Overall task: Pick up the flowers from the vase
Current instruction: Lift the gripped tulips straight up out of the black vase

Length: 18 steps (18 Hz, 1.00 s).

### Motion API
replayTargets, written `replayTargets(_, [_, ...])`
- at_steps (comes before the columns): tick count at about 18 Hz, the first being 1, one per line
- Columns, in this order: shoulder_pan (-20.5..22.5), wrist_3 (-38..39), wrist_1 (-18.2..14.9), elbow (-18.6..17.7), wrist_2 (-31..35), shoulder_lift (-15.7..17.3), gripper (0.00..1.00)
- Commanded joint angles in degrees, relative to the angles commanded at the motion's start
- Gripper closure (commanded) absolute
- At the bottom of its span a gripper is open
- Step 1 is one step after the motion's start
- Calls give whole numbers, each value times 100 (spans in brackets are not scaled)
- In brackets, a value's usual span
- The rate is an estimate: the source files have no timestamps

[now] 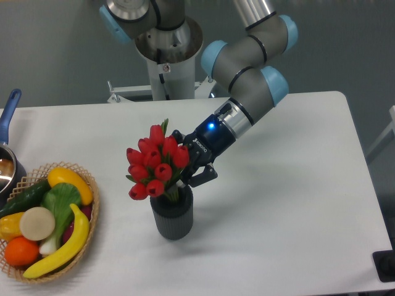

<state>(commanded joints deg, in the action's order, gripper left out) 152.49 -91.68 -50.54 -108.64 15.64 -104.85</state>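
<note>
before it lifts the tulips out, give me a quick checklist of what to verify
1. Gripper closed on the tulips just below the blooms: looks ok, contact partly hidden.
2. Stems still inside the ribbed vase: ok, not lifted out yet.
3. Vase upright on the table: ok.
4. Space above the bouquet free for lifting: ok.
5. Wicker basket of toy produce apart from the vase: ok.
6. Grip firm enough to hold: cannot tell.

- A white worktop [290,203] with rounded corners is seen.
- The dark ribbed vase [173,214] is stood near its middle.
- A wicker basket [92,213] of toy produce is set at the left edge.
- A blue-handled pot [7,161] is partly seen at far left.
</note>
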Motion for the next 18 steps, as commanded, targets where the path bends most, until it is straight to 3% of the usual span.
replayTargets(5, [9,685,0,352,-18,88,51])
replayTargets(13, [26,1301,0,457,-52,369,52])
replayTargets(18, [18,1775,0,703,-237,439,52])
